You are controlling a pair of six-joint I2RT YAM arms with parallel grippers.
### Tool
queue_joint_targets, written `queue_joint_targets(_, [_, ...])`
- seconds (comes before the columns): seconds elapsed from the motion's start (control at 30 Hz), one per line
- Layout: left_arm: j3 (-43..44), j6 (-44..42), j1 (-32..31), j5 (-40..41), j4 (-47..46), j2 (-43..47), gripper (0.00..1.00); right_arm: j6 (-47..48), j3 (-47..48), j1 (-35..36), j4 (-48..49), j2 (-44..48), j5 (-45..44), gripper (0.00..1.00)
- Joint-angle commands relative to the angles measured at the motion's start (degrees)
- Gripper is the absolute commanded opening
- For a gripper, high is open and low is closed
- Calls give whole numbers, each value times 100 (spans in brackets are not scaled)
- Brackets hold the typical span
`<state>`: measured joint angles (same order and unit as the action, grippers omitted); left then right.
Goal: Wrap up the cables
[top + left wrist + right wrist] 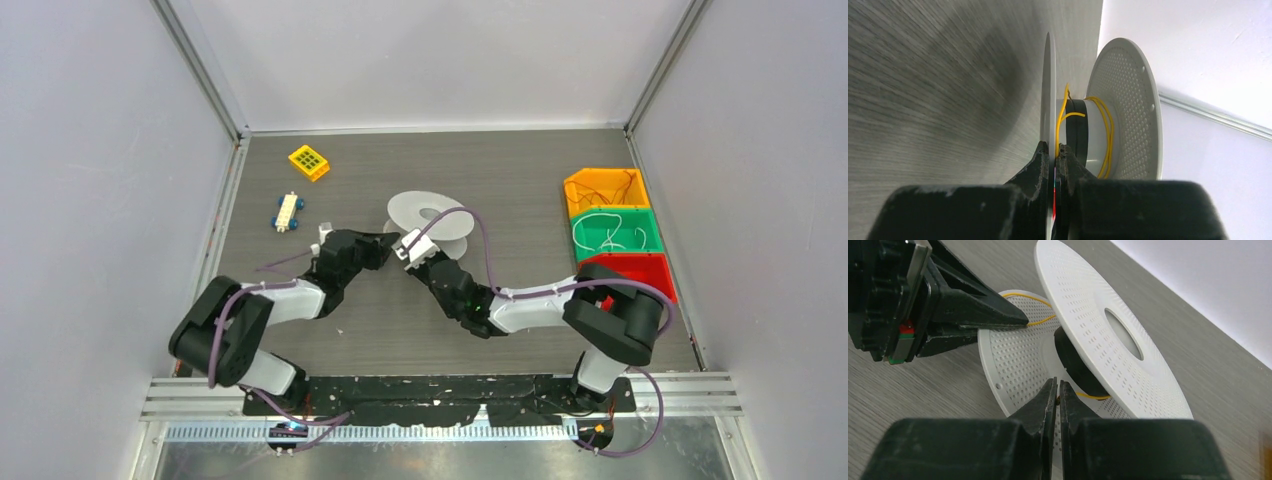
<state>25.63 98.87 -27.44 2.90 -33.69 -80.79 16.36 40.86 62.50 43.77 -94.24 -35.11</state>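
A white perforated spool [432,213] is held above the grey table with its black and white hub between two flanges [1128,95] [1088,315]. The cable [1108,131], a thin yellow wire, loops around the hub. My left gripper [1055,148] is shut on the rim of one flange, and the wire passes by its tip. The right wrist view shows that gripper [1020,322] clamped on the lower flange. My right gripper [1058,391] is shut on the cable [1093,396] just below the hub. Seen from above, both grippers [388,246] [407,243] meet at the spool's near-left edge.
A yellow block [309,162] and a white toy car with blue wheels [288,212] sit at the back left. Orange [603,187], green [615,230] and red [640,270] bins stand in a row at the right, with loose wires in the orange and green ones. Walls enclose the table.
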Motion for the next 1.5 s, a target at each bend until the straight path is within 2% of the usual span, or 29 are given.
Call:
queue_joint_targets(0.0, [108,486,-48,-475,-2597,-403,0,-51,39,25,120,-311,-201,11])
queue_joint_targets(0.27, [-285,697,-48,-507,-3290,-980,0,-352,303,26,-390,-816,-370,13])
queue_joint_targets(0.53, [-589,672,-51,-438,-3650,-1383,0,-583,310,25,-471,-1017,-381,13])
queue_joint_targets(0.7, [-594,739,-42,-508,-3846,-1679,9,-681,302,21,-632,-1033,-274,13])
queue_joint_targets(0.77, [-634,708,-31,-522,-3851,-1761,10,-677,294,25,-651,-1063,-223,13])
queue_joint_targets(1.1, [-753,578,10,-496,-3542,-1623,25,-608,342,28,-714,-1048,-30,13])
queue_joint_targets(1.3, [-851,572,11,-463,-3047,-1388,26,-593,305,29,-694,-1041,-13,13])
queue_joint_targets(1.47, [-927,565,11,-418,-2439,-1059,32,-592,290,17,-653,-1053,11,13])
